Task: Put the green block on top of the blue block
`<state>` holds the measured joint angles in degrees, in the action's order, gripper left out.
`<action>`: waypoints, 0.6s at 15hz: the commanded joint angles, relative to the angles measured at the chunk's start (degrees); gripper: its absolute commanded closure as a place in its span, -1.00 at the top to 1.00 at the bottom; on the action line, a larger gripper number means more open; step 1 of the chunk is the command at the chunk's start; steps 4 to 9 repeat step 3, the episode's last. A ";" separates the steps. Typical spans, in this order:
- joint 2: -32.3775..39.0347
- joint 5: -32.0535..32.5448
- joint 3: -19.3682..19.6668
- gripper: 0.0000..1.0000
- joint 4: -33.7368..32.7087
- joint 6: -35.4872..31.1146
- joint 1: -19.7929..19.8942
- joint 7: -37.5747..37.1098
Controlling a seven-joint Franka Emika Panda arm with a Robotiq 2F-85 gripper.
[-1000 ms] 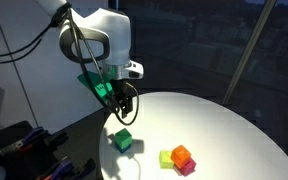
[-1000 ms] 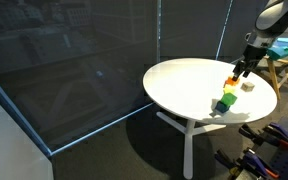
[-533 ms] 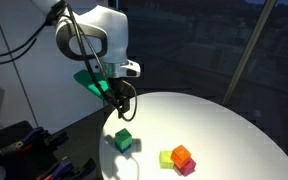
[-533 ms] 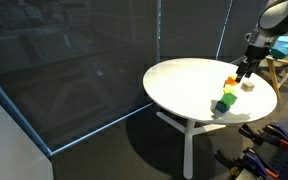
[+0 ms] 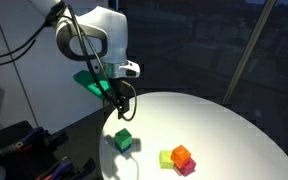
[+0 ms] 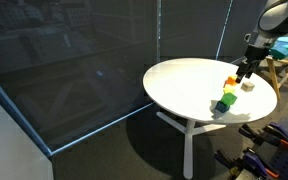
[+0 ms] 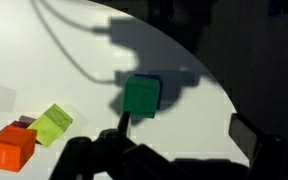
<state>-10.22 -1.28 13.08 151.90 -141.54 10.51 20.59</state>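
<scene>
The green block [image 5: 123, 139] [image 7: 141, 96] [image 6: 227, 98] stands on a dark block on the round white table [image 5: 229, 125]. The dark block that seems to be the blue block [image 6: 221, 107] shows just beneath it in an exterior view. In the wrist view the green block covers most of what is under it. My gripper [image 5: 121, 107] [image 6: 242, 72] [image 7: 184, 135] hangs open above the green block, apart from it, with nothing between its fingers.
A cluster of a yellowish block [image 5: 167, 157] [image 7: 50, 124], an orange block [image 5: 181, 153] [image 7: 11, 146] and a magenta block [image 5: 187, 167] lies near the table's edge. A small grey block [image 6: 247, 86] sits close by. Dark glass panels surround the table.
The gripper has shifted slightly sideways above the green block, still open. The blocks have not moved.
</scene>
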 commanded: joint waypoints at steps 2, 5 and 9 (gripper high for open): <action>-0.08 0.14 0.20 1.00 -0.02 0.13 -0.22 -0.15; -0.08 0.14 0.20 1.00 -0.02 0.13 -0.22 -0.15; -0.08 0.14 0.20 1.00 -0.02 0.13 -0.22 -0.15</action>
